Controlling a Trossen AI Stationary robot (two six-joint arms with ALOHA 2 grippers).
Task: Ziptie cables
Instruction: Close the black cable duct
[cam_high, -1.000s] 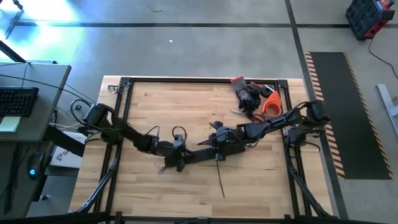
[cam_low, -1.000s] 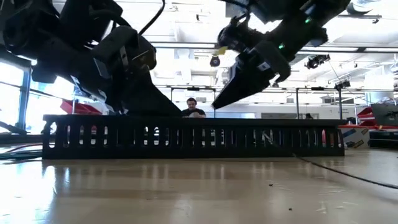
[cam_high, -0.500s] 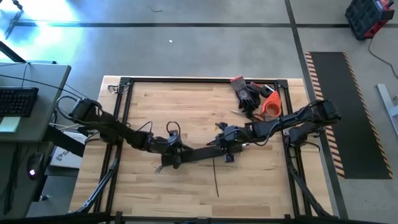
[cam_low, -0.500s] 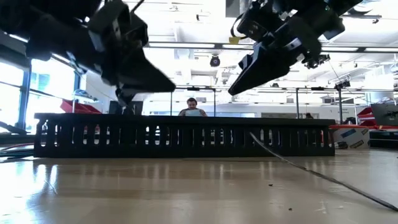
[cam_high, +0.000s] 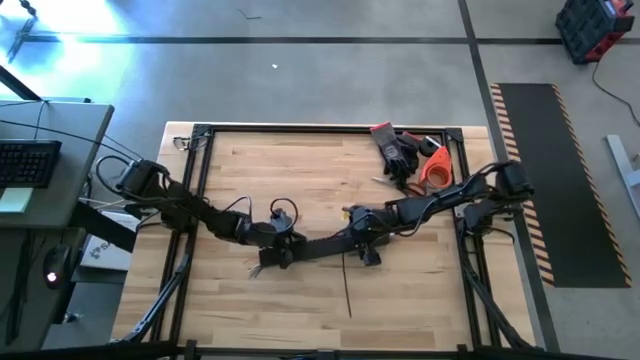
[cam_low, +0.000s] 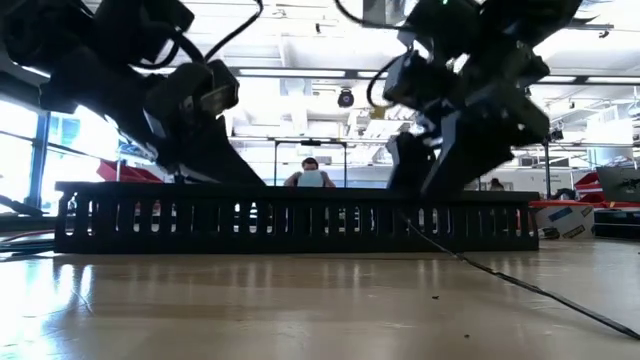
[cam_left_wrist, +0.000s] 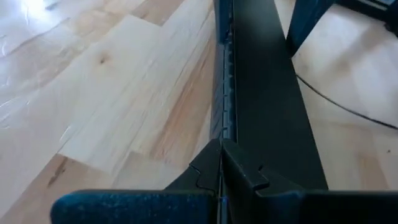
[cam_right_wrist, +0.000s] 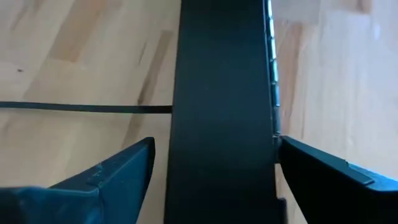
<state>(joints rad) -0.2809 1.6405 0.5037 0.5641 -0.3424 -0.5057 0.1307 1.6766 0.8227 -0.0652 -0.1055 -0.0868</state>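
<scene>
A black comb-toothed slotted duct (cam_high: 320, 246) lies across the middle of the table, its long side facing the low view (cam_low: 300, 222). My left gripper (cam_high: 278, 252) is shut at the duct's left end. My right gripper (cam_high: 365, 248) is open and low over the duct's right part. One finger (cam_right_wrist: 118, 174) stands on each side of the duct (cam_right_wrist: 221, 93); I see no plain touch. One thin dark cable (cam_high: 348, 285) runs from the duct toward the table's near edge and lies on the wood (cam_low: 500, 275). My left gripper has its shut fingertips (cam_left_wrist: 208, 163) on the top edge of one toothed wall (cam_left_wrist: 227, 93), near the duct's left end. The fingers come from above, slanting along the duct. They hide how far the wall reaches between them. The duct rests flat on the table.
Dark gloves (cam_high: 398, 150) and an orange thing (cam_high: 435, 166) lie at the table's far right corner. A black frame (cam_high: 300, 127) borders the table. A person (cam_low: 310, 176) sits far behind the table. Bare wood lies near and far of the duct.
My right gripper has opened and come down from above the duct until its fingers stand on either side of it. My left gripper has risen a little. The duct has slid a little toward the table's left edge, and the cable has shifted left too.
</scene>
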